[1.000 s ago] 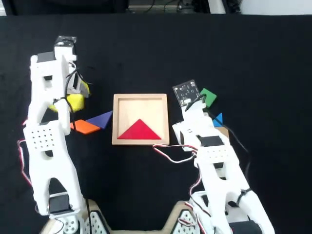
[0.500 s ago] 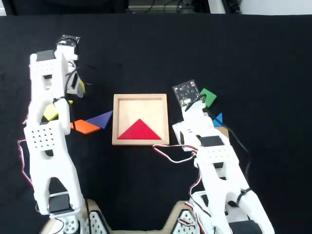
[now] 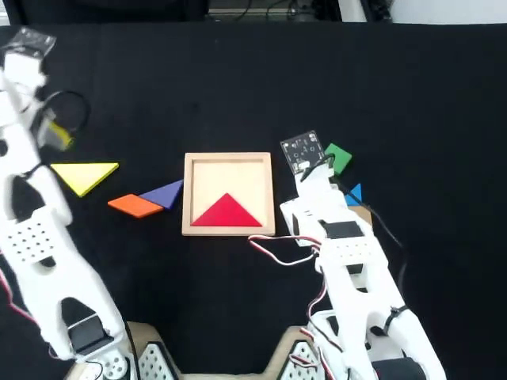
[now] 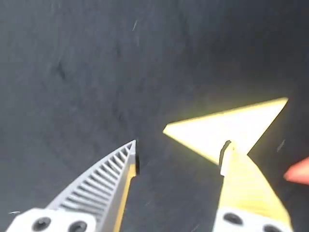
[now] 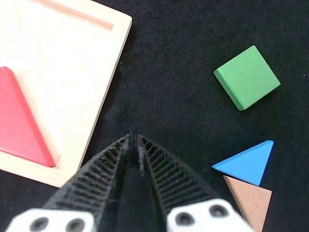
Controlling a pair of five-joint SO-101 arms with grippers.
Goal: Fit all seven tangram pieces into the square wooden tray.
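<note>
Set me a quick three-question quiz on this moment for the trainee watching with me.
1. Multiple choice: which piece lies in the wooden tray? A) red triangle B) green square C) blue triangle
2. True or false: the right gripper is shut, with nothing between its fingers.
3. Short answer: what colour is the triangle nearest the left gripper?

Key: 1 A. 2 True. 3 Yellow; the yellow triangle lies flat on the table, outside the tray.
</note>
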